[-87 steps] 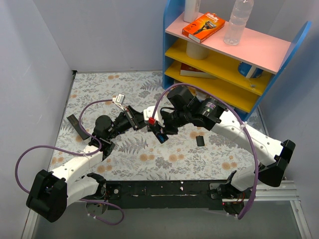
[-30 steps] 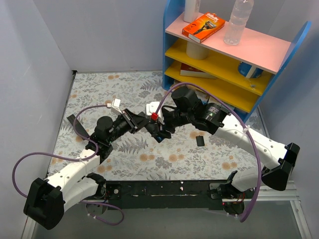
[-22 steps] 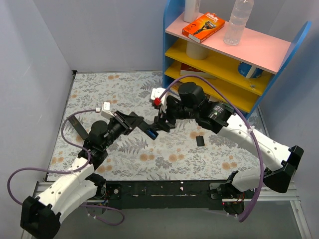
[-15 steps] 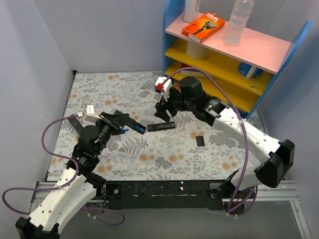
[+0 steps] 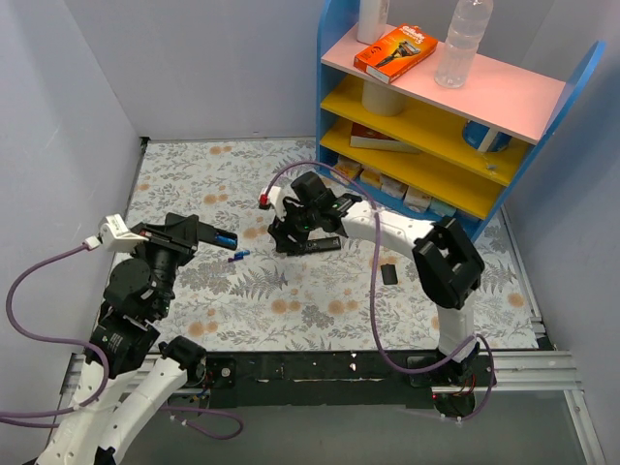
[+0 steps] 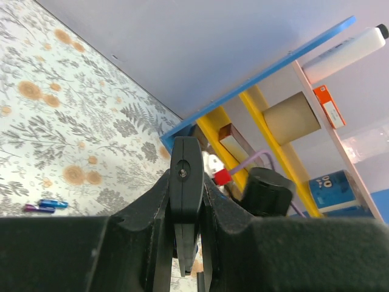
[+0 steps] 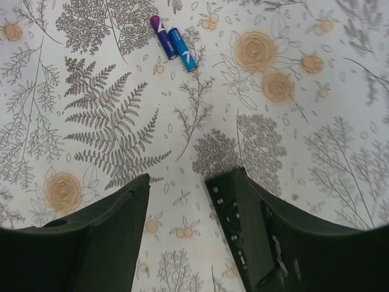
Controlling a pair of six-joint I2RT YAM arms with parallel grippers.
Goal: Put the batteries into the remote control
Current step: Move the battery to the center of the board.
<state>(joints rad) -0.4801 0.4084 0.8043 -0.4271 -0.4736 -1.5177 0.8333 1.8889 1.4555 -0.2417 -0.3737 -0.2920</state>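
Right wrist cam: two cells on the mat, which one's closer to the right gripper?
The blue cell with white print. It lies beside the purple cell, on the side facing the right gripper, and its near end reaches closer to the gripper.

Top external: fixed high behind the arm bases, angled down and forward, far enough back to take in the whole table [image 5: 320,320] and the shelf unit [image 5: 436,116] at far right

Left wrist: low, shallow tilt, facing across the table toward the same shelf unit [image 6: 262,125]

Right wrist: close above the table, facing almost straight down

All three views share the batteries [image 5: 237,256] [image 6: 45,205] [image 7: 175,41] lying on the table
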